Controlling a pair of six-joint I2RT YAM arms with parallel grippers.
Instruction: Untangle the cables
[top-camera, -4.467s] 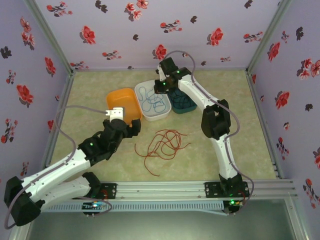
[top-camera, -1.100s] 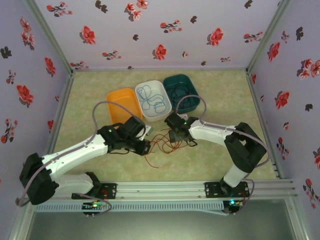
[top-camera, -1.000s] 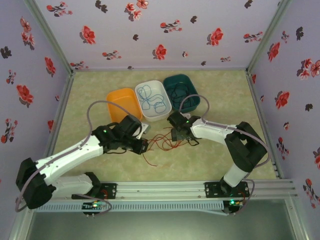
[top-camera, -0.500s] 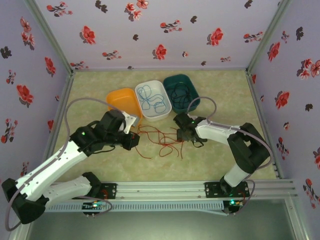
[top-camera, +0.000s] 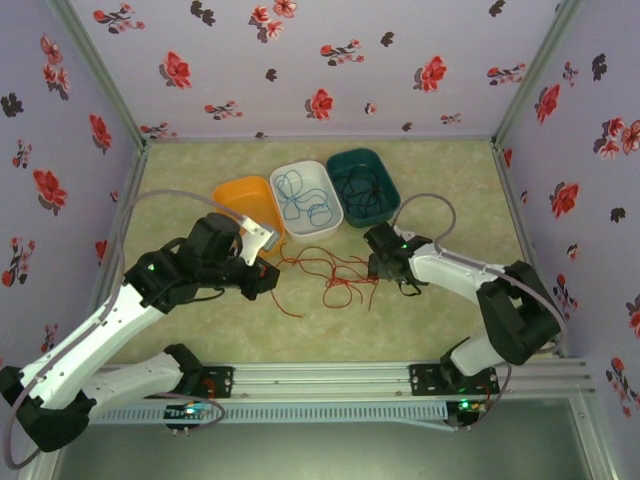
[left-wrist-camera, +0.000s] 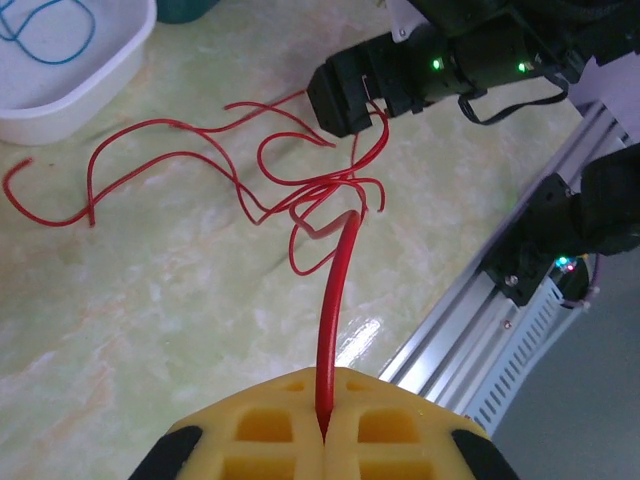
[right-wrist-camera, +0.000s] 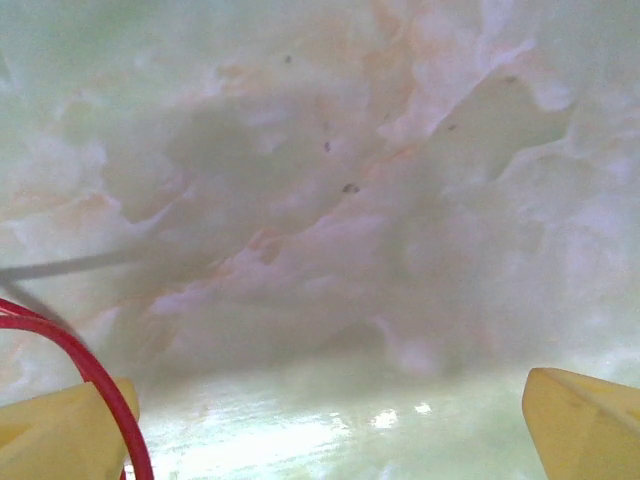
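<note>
On the table (top-camera: 440, 200), btw the two grippers, the red cable (top-camera: 330, 278) lies spread in loose loops, just in front of the white tray (top-camera: 332, 222) and touching neither tray wall afaict.

Left arm (top-camera: 110, 320) comes up from the near-left corner, bends at the elbow and swings its wrist over to the right, so the left gripper (top-camera: 268, 275) sits just in front of the orange tray (top-camera: 245, 205). Its yellow fingers (left-wrist-camera: 260, 440) are pressed tight together w/ one end of the red cable pinched in the seam. From the pinch a single strand hangs down and ends free, short of the loops.

Right arm (top-camera: 455, 275) is folded hard: elbow sticks out to the right near the rail (top-camera: 330, 375), forearm runs back up-left, wrist tipped down. Right gripper (top-camera: 374, 270) is low over the table at the other end of the loops, right next to them. Its fingertips (right-wrist-camera: 585, 420) are spread wide w/ bare table btw them. A bit of red cable curves past one fingertip, but I can't tell if it's touching, and nothing is clamped.

Other cables are parked already: blue cable (top-camera: 305, 200) coiled in the white tray, dark cable (top-camera: 362, 195) in the green tray (top-camera: 385, 175) beside it.
</note>
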